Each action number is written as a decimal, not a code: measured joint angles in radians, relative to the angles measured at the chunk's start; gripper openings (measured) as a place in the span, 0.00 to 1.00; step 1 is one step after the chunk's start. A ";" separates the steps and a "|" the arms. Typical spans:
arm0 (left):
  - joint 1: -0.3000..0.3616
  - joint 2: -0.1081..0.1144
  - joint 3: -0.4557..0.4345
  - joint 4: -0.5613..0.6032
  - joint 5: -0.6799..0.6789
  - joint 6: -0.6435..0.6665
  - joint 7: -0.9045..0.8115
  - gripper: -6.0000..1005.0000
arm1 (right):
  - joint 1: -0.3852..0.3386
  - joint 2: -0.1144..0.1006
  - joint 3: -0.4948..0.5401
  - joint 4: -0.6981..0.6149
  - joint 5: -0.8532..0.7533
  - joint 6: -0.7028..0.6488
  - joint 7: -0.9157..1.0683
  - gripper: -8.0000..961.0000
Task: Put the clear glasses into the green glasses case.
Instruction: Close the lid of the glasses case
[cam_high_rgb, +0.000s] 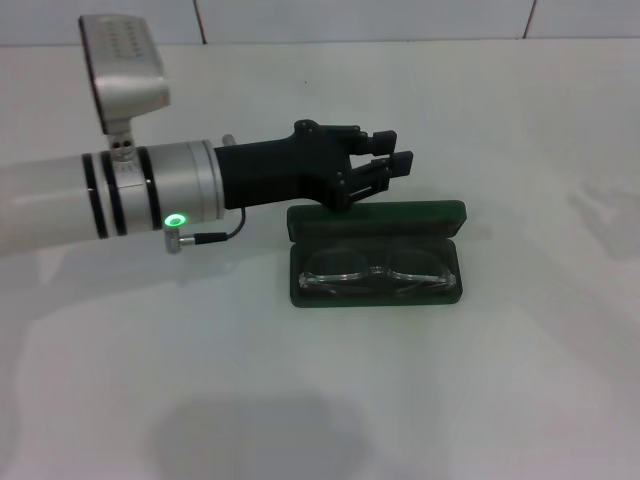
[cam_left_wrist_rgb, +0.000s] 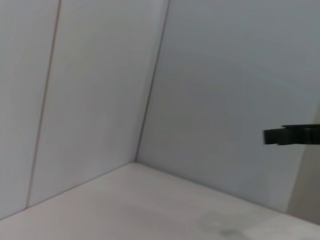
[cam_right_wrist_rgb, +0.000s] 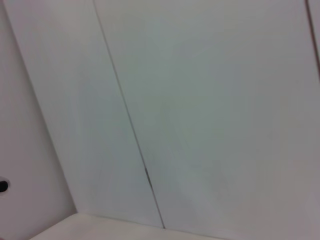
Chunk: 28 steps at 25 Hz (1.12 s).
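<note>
Clear glasses (cam_high_rgb: 377, 272) lie inside the open green glasses case (cam_high_rgb: 375, 222) on the surface (cam_high_rgb: 480, 400). Left hand (cam_high_rgb: 392, 160) hovers empty above the lid, fingers narrowly apart; careless closing could shove the case.

clear glasses (cam_high_rgb: 378, 272) inside open green glasses case (cam_high_rgb: 376, 256)

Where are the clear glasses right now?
In the head view, the clear glasses lie inside the open green glasses case at table centre, just below the left gripper.
</note>
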 joint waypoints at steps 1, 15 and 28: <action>-0.007 0.000 0.000 -0.009 0.000 -0.017 0.000 0.34 | 0.001 0.000 0.004 0.013 0.000 0.001 -0.009 0.25; -0.016 -0.004 0.068 -0.027 0.005 -0.159 -0.025 0.30 | 0.033 -0.003 0.010 0.105 0.001 0.011 -0.069 0.26; -0.011 -0.002 0.080 -0.025 0.004 -0.150 -0.029 0.21 | 0.051 -0.007 0.012 0.150 -0.012 0.018 -0.083 0.26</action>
